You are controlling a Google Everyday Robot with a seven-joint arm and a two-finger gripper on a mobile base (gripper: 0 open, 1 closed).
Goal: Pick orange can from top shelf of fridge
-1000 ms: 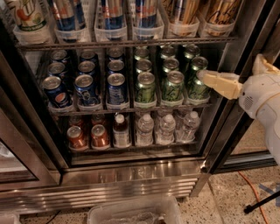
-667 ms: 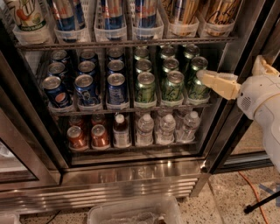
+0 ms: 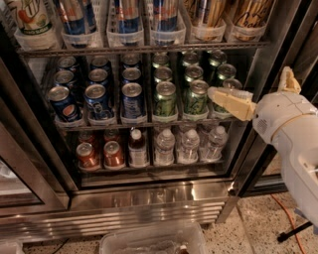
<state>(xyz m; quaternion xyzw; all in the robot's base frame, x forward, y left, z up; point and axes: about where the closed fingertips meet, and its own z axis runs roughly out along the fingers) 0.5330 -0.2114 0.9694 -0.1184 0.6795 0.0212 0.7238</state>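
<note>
The fridge (image 3: 149, 201) stands open in front of me. Its top shelf (image 3: 139, 49) is a grey wire rack holding clear trays of tall slim cans. Copper-orange cans with gold-brown stripes (image 3: 206, 12) stand in the two rightmost trays, their tops cut off by the frame edge. My gripper (image 3: 248, 82) is at the right, level with the middle shelf and well below those cans. It is open and empty. One tan finger (image 3: 231, 101) reaches left in front of the rightmost green cans.
The middle shelf holds blue cans (image 3: 99, 101) on the left and green cans (image 3: 196, 96) on the right. The bottom shelf has reddish-copper cans (image 3: 113, 154) and water bottles (image 3: 189, 144). A clear bin (image 3: 154, 240) sits on the floor. An orange cable (image 3: 288, 218) lies at the right.
</note>
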